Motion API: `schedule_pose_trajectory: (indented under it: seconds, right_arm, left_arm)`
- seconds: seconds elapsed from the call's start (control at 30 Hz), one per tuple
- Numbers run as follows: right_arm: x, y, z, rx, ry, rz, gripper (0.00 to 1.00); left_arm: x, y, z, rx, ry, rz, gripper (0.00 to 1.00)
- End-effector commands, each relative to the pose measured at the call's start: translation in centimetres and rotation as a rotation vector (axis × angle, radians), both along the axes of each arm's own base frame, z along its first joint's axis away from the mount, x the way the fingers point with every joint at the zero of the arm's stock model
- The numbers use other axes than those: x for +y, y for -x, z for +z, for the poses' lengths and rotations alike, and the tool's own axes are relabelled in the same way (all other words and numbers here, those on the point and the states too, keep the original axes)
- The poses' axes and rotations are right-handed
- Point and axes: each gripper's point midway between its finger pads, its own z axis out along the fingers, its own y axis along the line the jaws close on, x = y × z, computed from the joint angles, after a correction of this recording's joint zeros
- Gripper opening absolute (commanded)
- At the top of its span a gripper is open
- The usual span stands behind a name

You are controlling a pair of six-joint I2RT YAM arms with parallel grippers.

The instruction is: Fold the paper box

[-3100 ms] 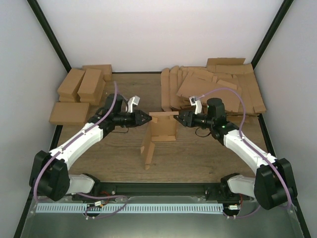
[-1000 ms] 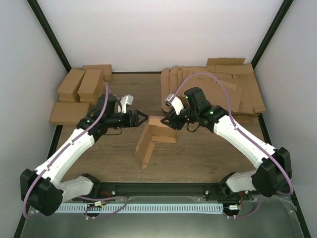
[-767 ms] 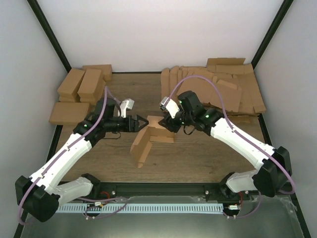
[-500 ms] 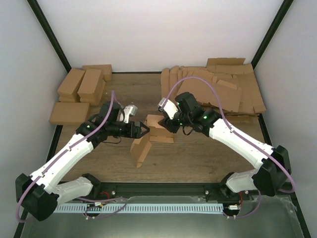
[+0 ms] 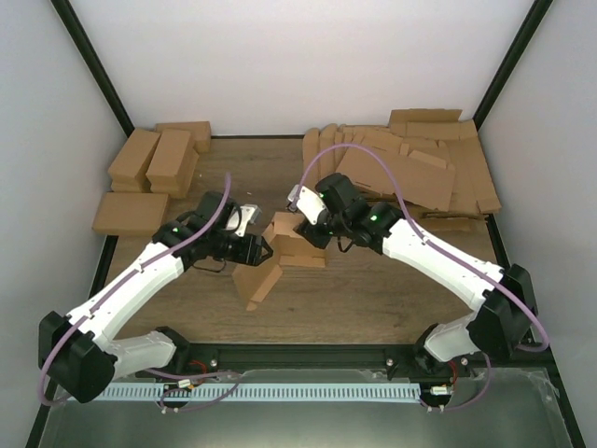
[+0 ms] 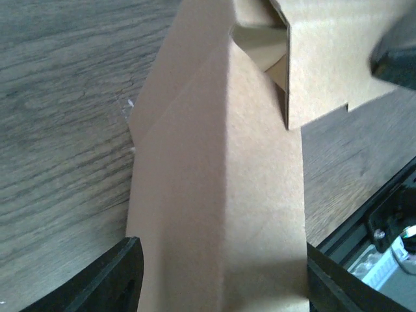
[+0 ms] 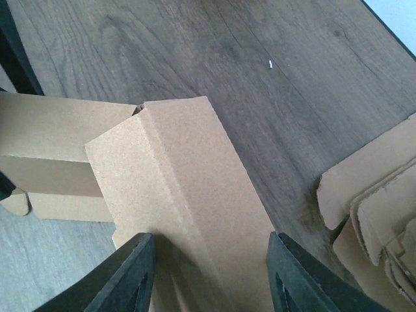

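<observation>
1. Where the wooden table (image 5: 373,289) reaches its far-left corner, narrow brick-shaped cardboard boxes (image 5: 159,157) lie stacked, well apart from the work.
2. Left gripper (image 5: 265,250): it reaches in from the left at the box's near limb. In the wrist view its fingers (image 6: 120,276) sit at either edge of a creased panel that fills the gap between them, and it is still closing on the paper box.
3. Paper box (image 5: 266,273): partly formed, it sits at the table's middle between the two grippers. It is bent into an L, with one limb running toward the near edge and the other toward the right. One end shows an unclosed opening.
4. Right gripper (image 5: 306,230): it comes down on the far limb. Its fingers (image 7: 127,273) straddle a folded ridge, but whether they pinch it or only bracket it cannot be told.
5. Loose pile of flat cardboard blanks (image 5: 410,173): it lies at the far right, apart from the box.
6. Hazards, as a judgement:
   - Opposed pushes from the two arms could buckle a panel off its crease.
   - A weak hold on either side could let the thin card spring open or slide over the wood.
   - The open end could splay outward instead of tucking in.
</observation>
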Motion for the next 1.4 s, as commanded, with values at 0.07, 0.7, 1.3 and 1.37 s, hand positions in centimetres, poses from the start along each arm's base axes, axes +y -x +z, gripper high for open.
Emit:
schedule_pose_trajectory:
  seconds: [0.07, 0.7, 1.3, 1.37]
  right_arm:
    - [-0.6, 0.4, -3.3, 0.018, 0.171, -0.021, 0.46]
    - [-0.6, -0.8, -5.0, -0.278, 0.385, -0.008, 0.37]
    - [1.5, -3.1, -2.2, -0.772, 0.3, 0.05, 0.05]
    - [1.9, -3.1, -2.0, -0.805, 0.286, 0.063, 0.04]
  left_arm:
    - [0.4, 0.1, 0.2, -0.01, -0.06, -0.047, 0.5]
    - [0.9, -1.3, 2.2, -0.15, -0.158, -0.11, 0.33]
    - [-2.1, -1.9, 4.4, -0.206, -0.02, -0.197, 0.31]
    - [-2.2, -2.3, 4.7, -0.209, -0.02, -0.192, 0.31]
